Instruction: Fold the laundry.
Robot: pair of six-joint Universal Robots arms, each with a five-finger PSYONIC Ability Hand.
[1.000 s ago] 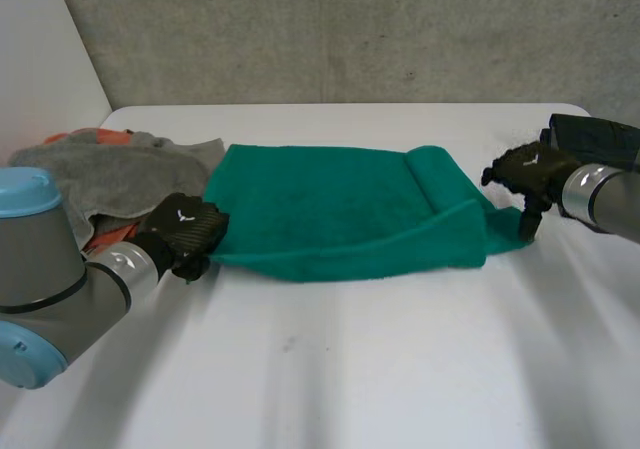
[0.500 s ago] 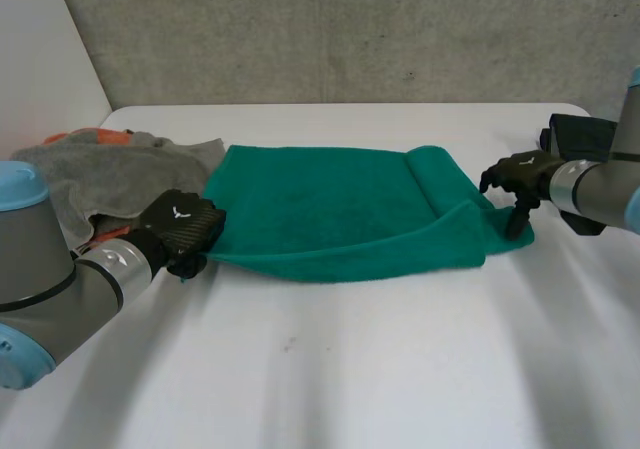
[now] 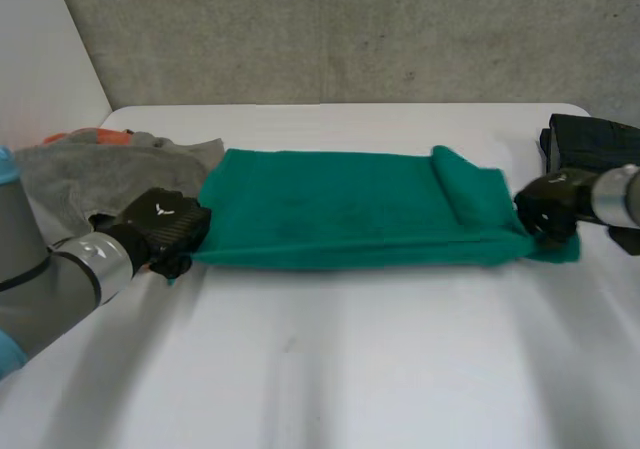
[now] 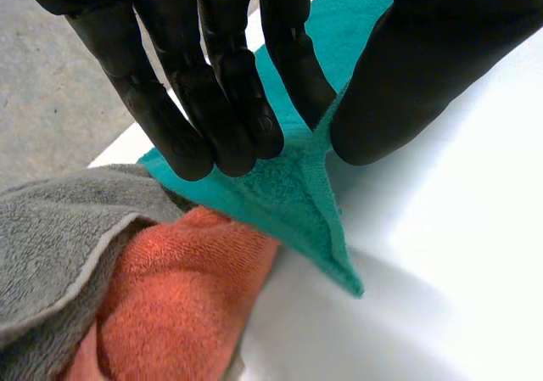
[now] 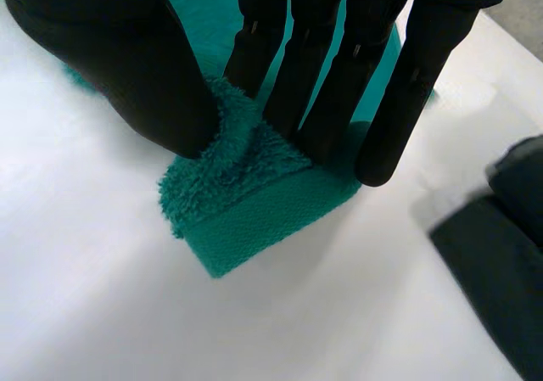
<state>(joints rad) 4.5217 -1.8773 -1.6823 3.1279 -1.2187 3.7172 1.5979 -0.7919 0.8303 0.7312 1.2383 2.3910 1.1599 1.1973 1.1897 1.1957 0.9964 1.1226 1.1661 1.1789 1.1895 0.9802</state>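
green towel: lies lengthwise across the middle of the white bench, folded into a long flat band; a raised fold crosses it near its right end; it is held at both near corners

left robot hand: at the near left corner of the green towel; in the left wrist view its fingers and thumb close on the hemmed edge and pinch the cloth between them; the tip of the corner pokes out past the fingertips and hangs above the bench

right robot hand: at the near right corner of the green towel; in the right wrist view the thumb presses one side of a bunched, fluffy wad of the cloth and the fingers press the other, so it is gripping the towel; a hemmed end sticks out beyond the fingertips onto the bench

grey towel: a crumpled heap at the far left of the bench, just beside the left end of the green towel and behind the left robot hand

orange cloth: tucked under the grey towel; in the left wrist view it lies against the green towel, just beside the pinched corner

black object: at the right edge of the bench, behind the right robot hand and apart from the towel; what it is cannot be told
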